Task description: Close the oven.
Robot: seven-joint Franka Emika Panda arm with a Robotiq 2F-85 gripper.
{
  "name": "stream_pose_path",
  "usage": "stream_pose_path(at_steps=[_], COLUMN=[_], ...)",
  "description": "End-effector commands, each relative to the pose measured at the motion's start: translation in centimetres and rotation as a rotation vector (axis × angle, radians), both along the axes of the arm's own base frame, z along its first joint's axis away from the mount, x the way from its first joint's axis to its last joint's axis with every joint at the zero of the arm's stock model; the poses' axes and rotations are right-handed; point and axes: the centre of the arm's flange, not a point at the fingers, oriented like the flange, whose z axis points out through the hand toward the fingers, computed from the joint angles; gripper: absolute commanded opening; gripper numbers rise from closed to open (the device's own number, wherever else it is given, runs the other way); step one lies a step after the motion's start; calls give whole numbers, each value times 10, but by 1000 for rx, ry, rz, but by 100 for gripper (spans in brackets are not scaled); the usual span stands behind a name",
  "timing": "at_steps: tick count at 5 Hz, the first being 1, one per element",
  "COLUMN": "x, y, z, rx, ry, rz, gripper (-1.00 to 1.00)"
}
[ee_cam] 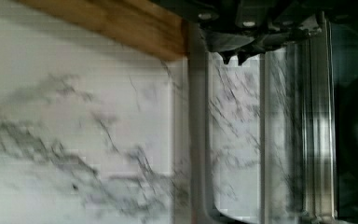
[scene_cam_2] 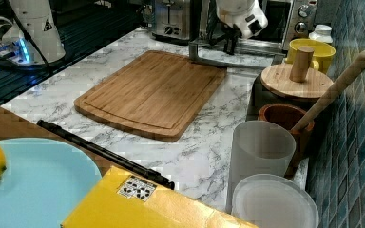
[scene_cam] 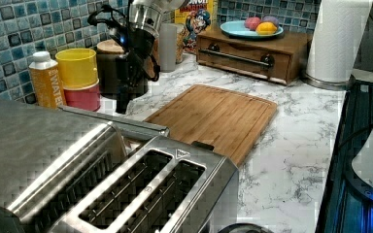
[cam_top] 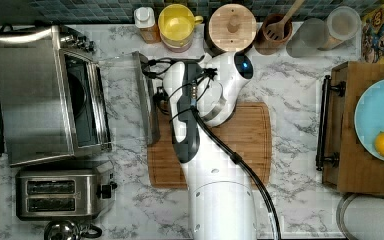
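Observation:
The oven stands at the top view's left, its glass door folded down flat over the marble counter and its dark inside showing. The door's long metal bar handle runs along the door's outer edge, beside the cutting board. My gripper hangs low right at that handle. In the wrist view its fingertips sit close together, shut on nothing, just past the handle bar and over the door glass. The left view shows the gripper pointing down behind the handle.
A two-slot toaster sits beside the oven. A wooden cutting board lies under the arm. A bottle, a yellow cup and jars line the back wall. A wooden drawer box carries a blue plate.

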Motion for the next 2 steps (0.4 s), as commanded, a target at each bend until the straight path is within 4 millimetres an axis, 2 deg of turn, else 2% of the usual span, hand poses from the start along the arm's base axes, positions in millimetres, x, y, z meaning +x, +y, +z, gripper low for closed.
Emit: stream_pose_path(at_steps=[1,2], x=[19,18], y=[44,31], z=[42,43], rx=[-99,-159], ry=[-158,-182], rz=[103,32], gripper=[-100,-100])
